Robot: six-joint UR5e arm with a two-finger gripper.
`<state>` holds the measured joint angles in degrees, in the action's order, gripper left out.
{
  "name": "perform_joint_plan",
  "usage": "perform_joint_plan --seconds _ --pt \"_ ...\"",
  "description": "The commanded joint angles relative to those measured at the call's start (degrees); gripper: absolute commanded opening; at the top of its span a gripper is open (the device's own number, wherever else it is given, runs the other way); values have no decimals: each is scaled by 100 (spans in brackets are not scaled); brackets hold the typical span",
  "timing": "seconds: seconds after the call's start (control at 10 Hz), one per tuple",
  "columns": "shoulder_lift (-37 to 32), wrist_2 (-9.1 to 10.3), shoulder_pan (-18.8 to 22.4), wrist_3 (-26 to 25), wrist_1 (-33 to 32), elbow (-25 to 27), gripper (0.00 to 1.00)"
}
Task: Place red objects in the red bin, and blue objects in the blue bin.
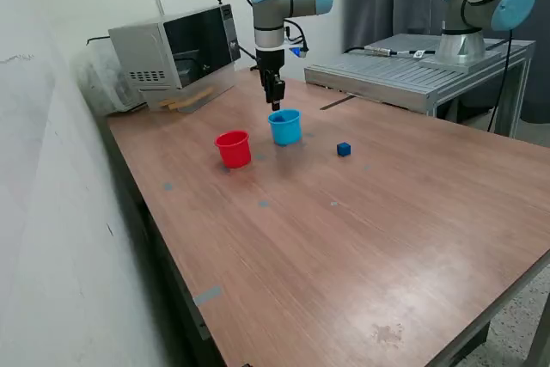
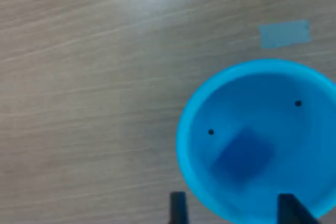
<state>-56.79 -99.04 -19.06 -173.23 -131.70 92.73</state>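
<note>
Gripper (image 1: 275, 106): hanging directly above the blue bin (image 1: 284, 126), fingers parted and holding nothing. One blue cube (image 2: 244, 153) lying inside it, apparently flat on the bottom. Remaining blue cube (image 1: 344, 149) sitting toward the exterior view's right of the bin, well apart from the gripper

The two cups stand on the table (image 1: 361, 238) in its far part, nearer to the far edge than to the near edge. The first cup (image 1: 234, 149) is at the exterior view's left, and the second cup (image 1: 285, 127) stands just beside it at the right, a little further back. One cube (image 2: 243, 154) lies inside the second cup, on its bottom. Another cube (image 1: 344, 149) lies on the table, at the exterior view's right of the second cup, near it but apart. The gripper (image 1: 275, 102) hangs above the far rim of the second cup. A microwave (image 1: 176, 51) sits at the far left corner of the table, behind both cups.
</note>
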Motion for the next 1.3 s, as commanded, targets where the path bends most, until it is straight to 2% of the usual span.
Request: perform_joint_plan --seconds 0.0,0.2,0.5,0.6,0.7,0.8,1.0,1.2 --pt "19 -1 16 17 4 17 100" --pt "-7 -1 77 9 91 34 100" --pt "-270 25 612 -35 294 429 100" --pt "-314 216 718 -79 425 517 100" --pt "-350 610 763 -88 635 605 100" --pt "-454 753 850 -201 654 736 100" --pt "-692 807 973 -448 611 930 100" --pt "-780 1008 1175 -667 593 1131 100"
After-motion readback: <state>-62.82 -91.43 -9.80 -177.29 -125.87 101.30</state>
